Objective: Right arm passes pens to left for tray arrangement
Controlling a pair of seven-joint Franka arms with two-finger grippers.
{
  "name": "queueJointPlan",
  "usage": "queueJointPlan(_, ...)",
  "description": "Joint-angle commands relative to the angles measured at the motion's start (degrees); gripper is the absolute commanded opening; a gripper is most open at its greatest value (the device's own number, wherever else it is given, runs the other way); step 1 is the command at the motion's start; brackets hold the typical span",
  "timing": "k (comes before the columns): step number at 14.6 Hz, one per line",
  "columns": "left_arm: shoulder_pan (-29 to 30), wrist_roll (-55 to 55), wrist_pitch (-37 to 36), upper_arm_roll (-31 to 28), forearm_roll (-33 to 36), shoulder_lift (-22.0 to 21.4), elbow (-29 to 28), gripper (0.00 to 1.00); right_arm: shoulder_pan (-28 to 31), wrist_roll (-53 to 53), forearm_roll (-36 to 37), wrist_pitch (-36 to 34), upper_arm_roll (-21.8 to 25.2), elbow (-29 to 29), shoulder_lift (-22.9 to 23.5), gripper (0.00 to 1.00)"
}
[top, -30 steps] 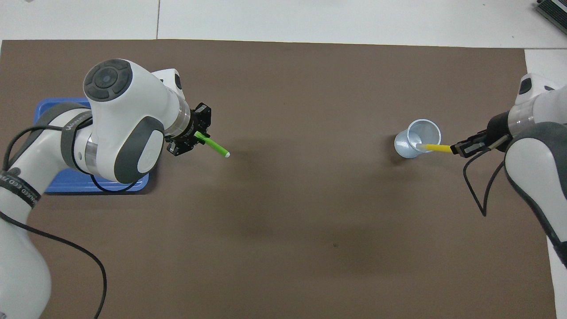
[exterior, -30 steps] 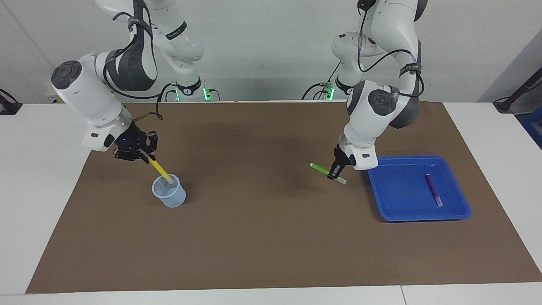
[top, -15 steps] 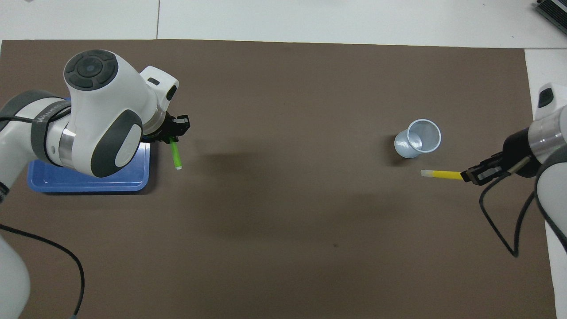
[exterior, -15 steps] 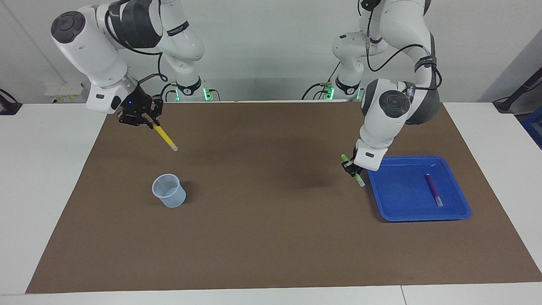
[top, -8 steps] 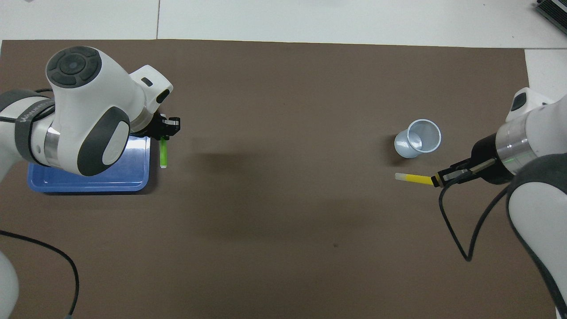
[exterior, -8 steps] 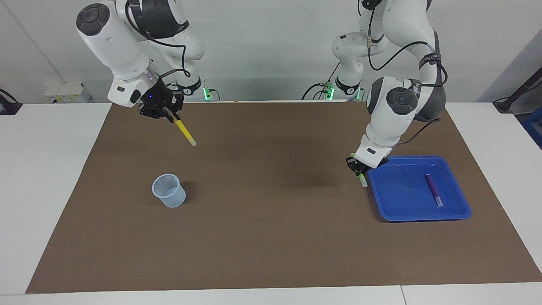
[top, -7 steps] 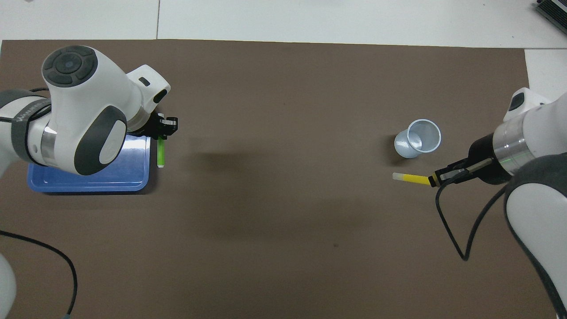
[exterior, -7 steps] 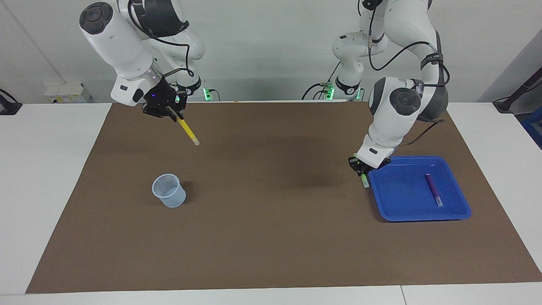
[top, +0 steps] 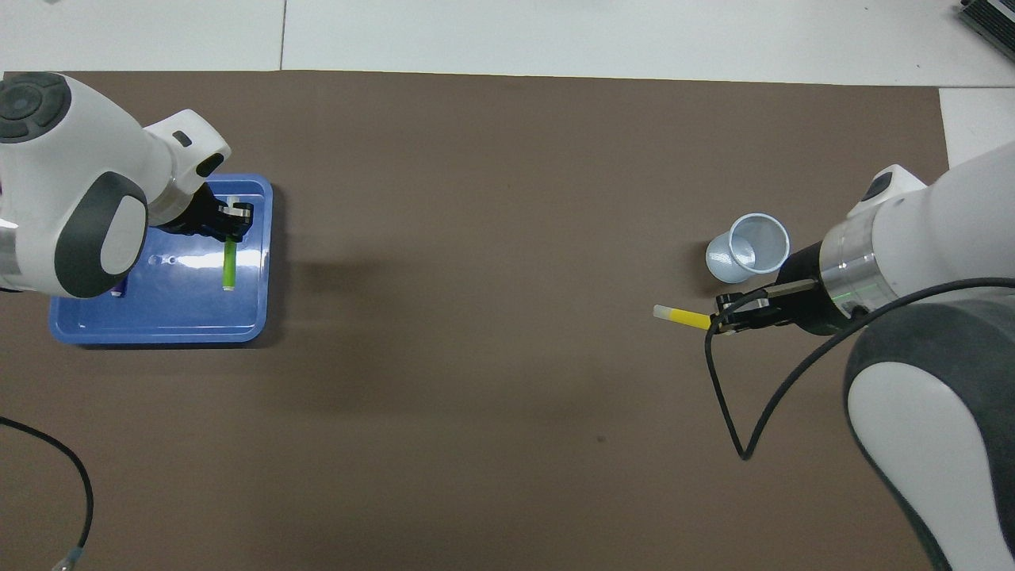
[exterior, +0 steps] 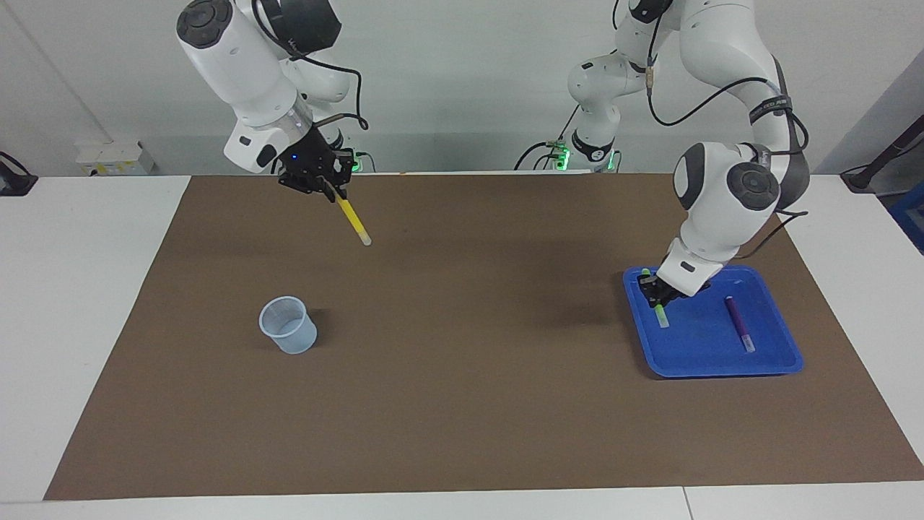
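My right gripper is shut on the yellow pen, raised over the brown mat with the pen's whitish tip slanting down. The blue tray lies at the left arm's end of the table. My left gripper is shut on the green pen, low over the part of the tray toward the table's middle. A purple pen lies flat in the tray; in the overhead view only its end peeks out under the left arm.
A small translucent bluish cup stands upright on the mat toward the right arm's end. The brown mat covers most of the white table. A black cable loops from the right wrist.
The right arm has lifted the yellow pen out of the cup and carried it toward the table's middle. The left arm has swung the green pen from over the mat to over the tray.
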State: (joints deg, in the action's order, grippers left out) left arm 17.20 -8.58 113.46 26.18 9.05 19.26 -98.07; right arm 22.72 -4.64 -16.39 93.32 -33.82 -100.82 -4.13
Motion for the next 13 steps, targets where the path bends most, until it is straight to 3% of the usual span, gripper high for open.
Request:
queueJointPlan(1,1.9,1.0,1.0,0.6,0.0,1.9,0.5,0.00,0.8,-6.7,-2.7,2.4,-2.9,0.2,-0.3,0.00)
queueJointPlan(3,4.7,1.6,1.5,0.8,0.2,4.5,0.5,0.00,0.8,-12.4,-5.9,4.2,-4.1,0.1,-0.2,0.00)
queueJointPlan(13,7.9,9.6,9.8,0.3,0.8,6.5,-2.1,0.00,-5.7,-38.7,-17.5,14.0,-4.2,-0.7,0.6,0.00)
